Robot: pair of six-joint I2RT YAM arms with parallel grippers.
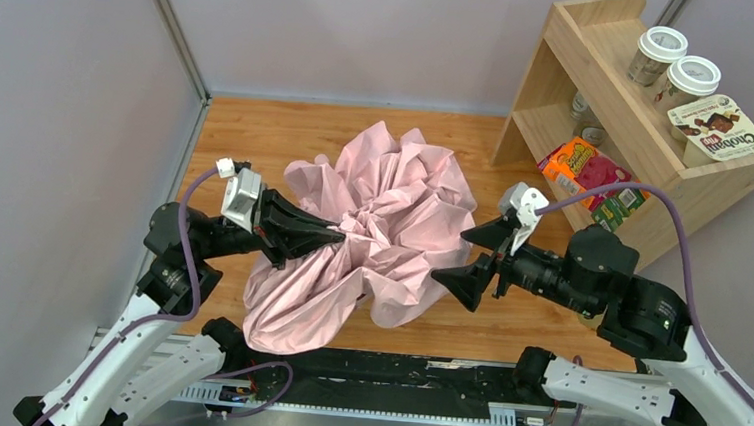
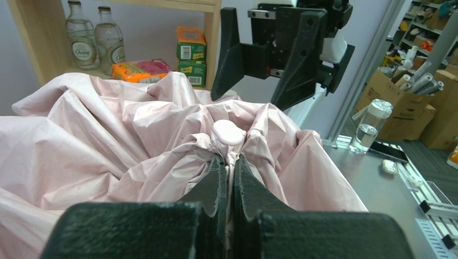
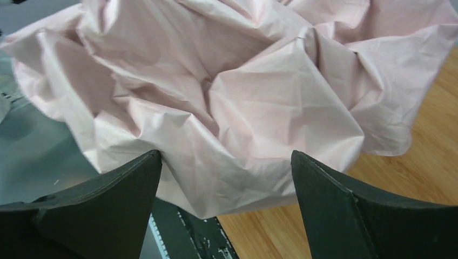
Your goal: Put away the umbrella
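Umbrella [image 1: 394, 199] hangs crumpled above the table [image 1: 258, 135], so the left gripper [image 1: 336, 236], clamped tight on cloth beside the cap [image 2: 228, 133], should hold firm while the right gripper [image 1: 453, 256], spread wide and empty, gathers the loose near fold.

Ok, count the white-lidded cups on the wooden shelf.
2. Both stand on the top tier of the wooden shelf: the rear cup farther back, the front cup next to it, beside the Chobani tub. Others may be hidden on the lower tier.
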